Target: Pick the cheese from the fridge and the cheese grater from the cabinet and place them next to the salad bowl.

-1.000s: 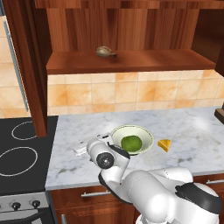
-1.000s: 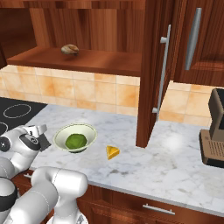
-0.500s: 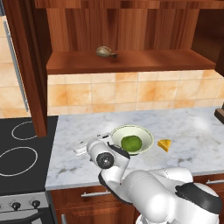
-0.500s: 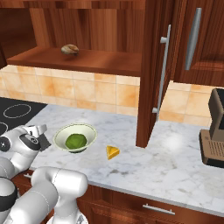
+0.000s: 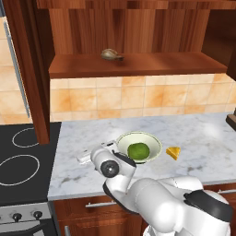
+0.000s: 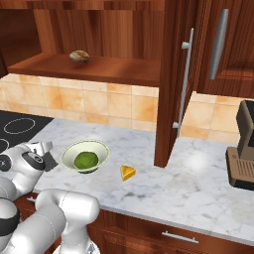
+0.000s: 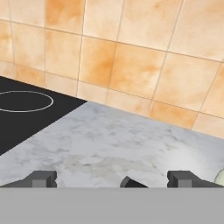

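Observation:
The salad bowl [image 5: 154,140] [image 6: 69,151], pale cream-green with a green ball of salad [image 5: 138,150], stands on the marble counter. The cheese [image 5: 173,152] [image 6: 128,172], a small yellow-orange wedge, lies just right of it. My gripper [image 5: 99,151] [image 6: 44,155] [image 7: 113,179] sits low over the counter at the bowl's left side, open, its finger tips [image 7: 43,178] wide apart. A small dark grey piece [image 7: 131,182] [image 6: 49,161] shows between them, apparently the cheese grater's top; most of it is hidden. The fridge is out of view.
The wooden wall cabinet's shelf [image 5: 138,67] [image 6: 99,67] holds a brown rounded lump [image 5: 110,55] [image 6: 79,56]. A black stovetop [image 5: 23,156] [image 7: 26,109] lies left of the counter. An open cabinet door [image 6: 173,84] hangs right of the cheese, and a coffee machine [image 6: 243,149] stands far right.

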Controlling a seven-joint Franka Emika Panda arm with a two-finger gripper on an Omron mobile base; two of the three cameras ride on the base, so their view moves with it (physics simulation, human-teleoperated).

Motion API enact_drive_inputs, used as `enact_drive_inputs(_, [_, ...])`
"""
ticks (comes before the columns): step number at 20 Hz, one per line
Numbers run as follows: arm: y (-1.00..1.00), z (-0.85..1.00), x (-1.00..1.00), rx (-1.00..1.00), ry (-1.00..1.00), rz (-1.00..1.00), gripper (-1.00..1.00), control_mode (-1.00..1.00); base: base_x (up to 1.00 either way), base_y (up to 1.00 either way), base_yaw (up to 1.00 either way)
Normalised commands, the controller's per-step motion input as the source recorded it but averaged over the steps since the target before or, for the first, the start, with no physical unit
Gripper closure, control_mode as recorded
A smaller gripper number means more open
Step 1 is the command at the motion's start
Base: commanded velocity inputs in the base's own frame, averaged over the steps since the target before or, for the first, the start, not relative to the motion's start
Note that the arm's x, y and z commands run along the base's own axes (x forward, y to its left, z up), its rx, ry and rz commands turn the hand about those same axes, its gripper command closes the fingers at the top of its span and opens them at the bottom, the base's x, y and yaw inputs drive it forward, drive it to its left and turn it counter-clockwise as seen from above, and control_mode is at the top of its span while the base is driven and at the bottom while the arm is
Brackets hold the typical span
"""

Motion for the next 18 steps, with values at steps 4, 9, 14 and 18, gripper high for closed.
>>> enact_drive_inputs(4, [-0.06, -0.25, 0.0, 0.0, 0.0, 0.01, -1.0, -1.0, 0.0, 0.0, 0.0])
enact_drive_inputs(9, [-0.03, -0.21, 0.0, 0.0, 0.0, 0.03, -1.0, -1.0, 0.0, 0.0, 0.0])
enact_drive_inputs(14, [-0.01, -0.06, 0.0, 0.0, 0.0, 0.0, -1.0, -1.0, 0.0, 0.0, 0.0])
enact_drive_inputs(18, [-0.17, -0.47, -0.18, -0.01, 0.0, 0.05, -1.0, -1.0, 0.0, 0.0, 0.0])
